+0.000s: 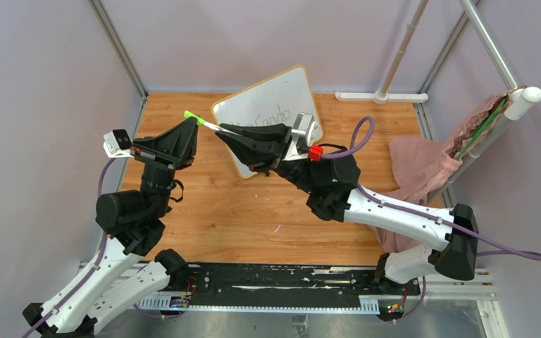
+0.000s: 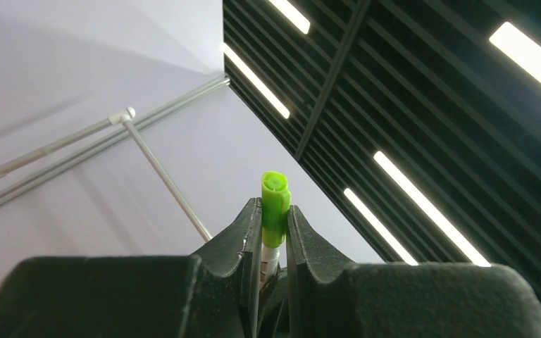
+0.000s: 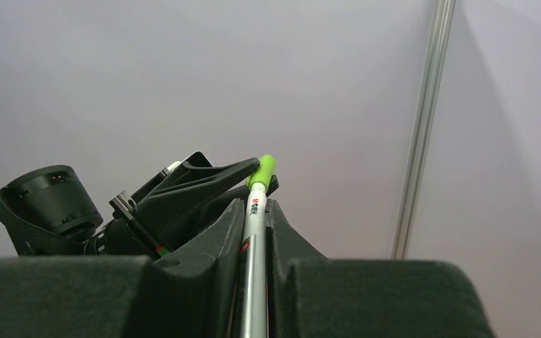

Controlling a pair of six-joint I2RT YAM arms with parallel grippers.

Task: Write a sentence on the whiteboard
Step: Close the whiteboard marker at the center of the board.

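The whiteboard point(image 1: 271, 98) leans tilted at the back of the wooden table, with part of the green sentence point(image 1: 273, 117) showing on it; the rest is hidden by my right gripper. A white marker point(image 1: 211, 126) with a bright green cap point(image 1: 193, 116) is held in the air between both grippers. My left gripper point(image 1: 194, 124) is shut on the green cap point(image 2: 275, 203). My right gripper point(image 1: 223, 131) is shut on the marker's white barrel point(image 3: 255, 229). In the right wrist view the cap point(image 3: 262, 171) sits inside the left gripper's fingers point(image 3: 204, 184).
A pink cloth point(image 1: 423, 165) lies at the right side of the table, and more of it hangs on a white pole point(image 1: 523, 98). A white stand base point(image 1: 380, 96) sits at the back right. Grey walls and metal frame posts enclose the table.
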